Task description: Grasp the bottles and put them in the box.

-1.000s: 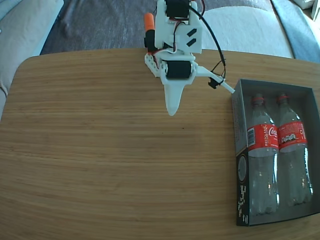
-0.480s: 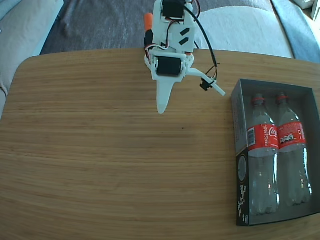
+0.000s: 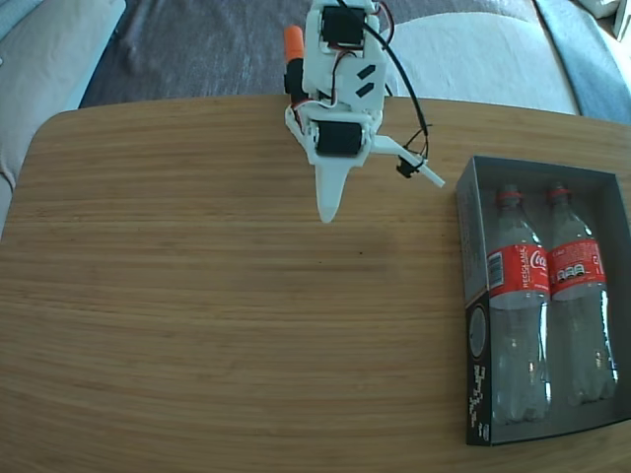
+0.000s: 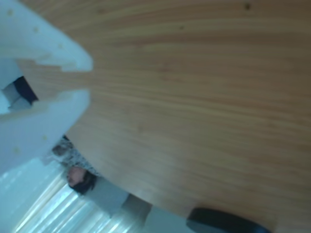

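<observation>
Bottles first: two clear plastic Coca-Cola bottles with red wrap labels, one [image 3: 520,307] on the left and one [image 3: 581,301] on the right in the fixed view, lie side by side inside the shallow rectangular cardboard box [image 3: 471,325] with the dark grey inside and black printed outer side. Their red neck rings point toward the far end of the box and their long axes run along its length, just beside each other. The box sits at the right edge of the round-cornered wooden table [image 3: 197,296].

The white two-finger gripper [image 3: 328,212] hangs over the bare wood near the table's far edge, well apart from the box, which lies to its right in the fixed view. In the wrist view the two white fingers [image 4: 43,48] stand nearly together, with a narrow gap between them and nothing held.

Judging from how things lie, both bottles are already boxed and no bottle is left on the table, so the task looks done. Any coming move would likely be a retreat to rest, not a reach toward the box
</observation>
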